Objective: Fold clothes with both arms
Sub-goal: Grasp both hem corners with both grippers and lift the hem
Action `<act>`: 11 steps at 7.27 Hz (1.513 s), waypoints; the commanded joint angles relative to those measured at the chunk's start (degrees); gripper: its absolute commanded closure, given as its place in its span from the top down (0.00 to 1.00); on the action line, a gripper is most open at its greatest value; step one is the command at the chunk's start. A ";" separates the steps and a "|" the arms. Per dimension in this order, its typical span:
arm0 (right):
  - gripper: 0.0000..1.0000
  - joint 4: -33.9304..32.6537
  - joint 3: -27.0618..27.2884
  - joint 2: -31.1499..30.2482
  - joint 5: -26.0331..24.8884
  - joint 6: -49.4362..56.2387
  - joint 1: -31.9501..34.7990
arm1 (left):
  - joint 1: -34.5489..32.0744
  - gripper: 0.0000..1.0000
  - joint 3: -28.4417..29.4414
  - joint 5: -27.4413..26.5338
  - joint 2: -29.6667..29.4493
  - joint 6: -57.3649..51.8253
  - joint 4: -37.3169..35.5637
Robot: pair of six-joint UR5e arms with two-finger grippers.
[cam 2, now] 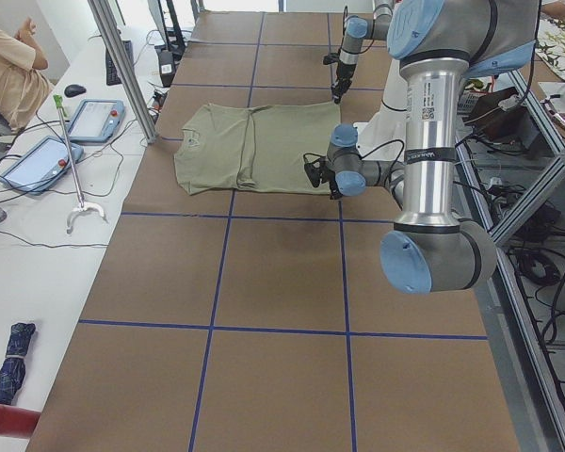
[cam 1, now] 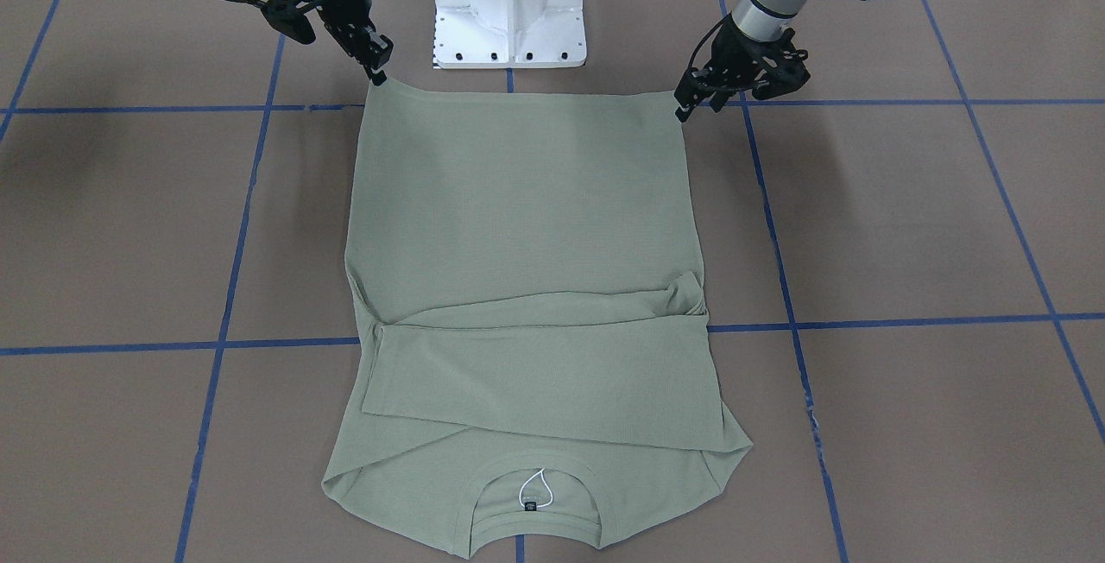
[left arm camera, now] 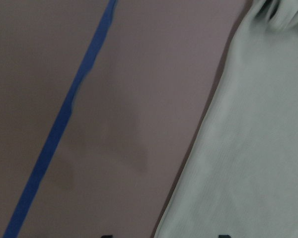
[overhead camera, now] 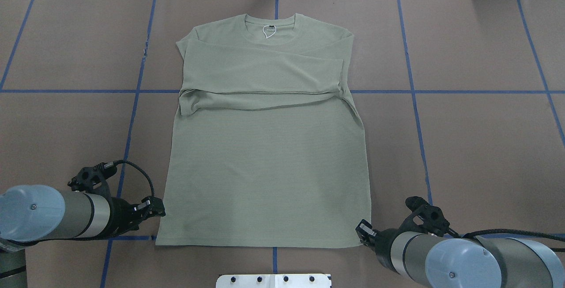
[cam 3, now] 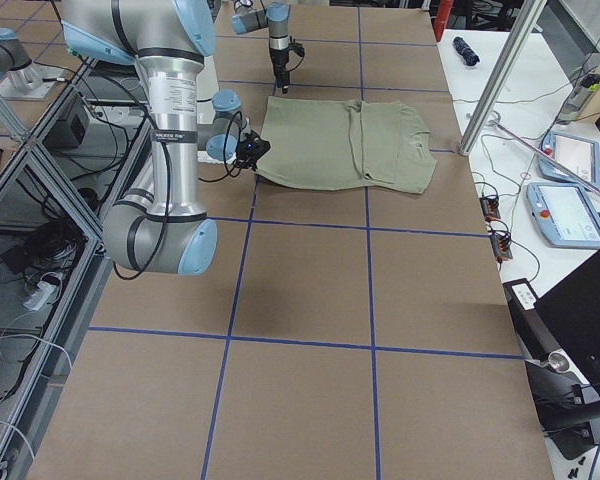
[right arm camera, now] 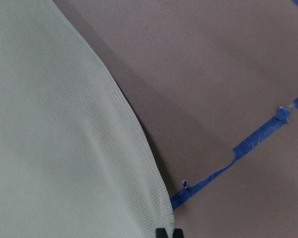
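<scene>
- At 7 o'clock of the shirt (overhead camera: 265, 164), overhead: your left gripper (overhead camera: 160, 212), jaws spread astride the hem corner, forearm low.
- 5 o'clock corner: your right gripper (overhead camera: 363, 228) pinching it, forearm low.

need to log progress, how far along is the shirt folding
Done: both sleeves lie folded across the chest of the shirt. In hand: right pincer looks shut on one hem corner, left pincer open around the other. Left: probably folding the hem toward the collar.

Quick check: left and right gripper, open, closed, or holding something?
Left gripper: open, at the shirt hem edge.
Right gripper: closed, apparently pinching the shirt's other hem corner.
</scene>
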State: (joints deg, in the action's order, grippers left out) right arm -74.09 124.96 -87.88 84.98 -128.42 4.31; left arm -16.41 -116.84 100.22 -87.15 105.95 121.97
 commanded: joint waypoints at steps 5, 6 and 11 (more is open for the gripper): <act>0.00 0.00 0.28 0.07 0.28 0.01 0.17 | 4.01 0.57 0.65 -0.38 -0.56 1.98 -0.15; 0.00 0.00 0.37 0.07 0.28 0.01 0.17 | 4.45 0.57 0.65 -0.38 -0.82 1.98 -0.15; 0.00 0.00 0.72 0.07 0.28 0.01 0.26 | 4.54 0.00 0.57 -0.38 -1.18 1.89 -0.15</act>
State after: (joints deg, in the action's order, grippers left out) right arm -74.09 125.68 -87.80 85.25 -128.41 4.54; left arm -11.68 -116.26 99.84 -88.50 107.85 121.82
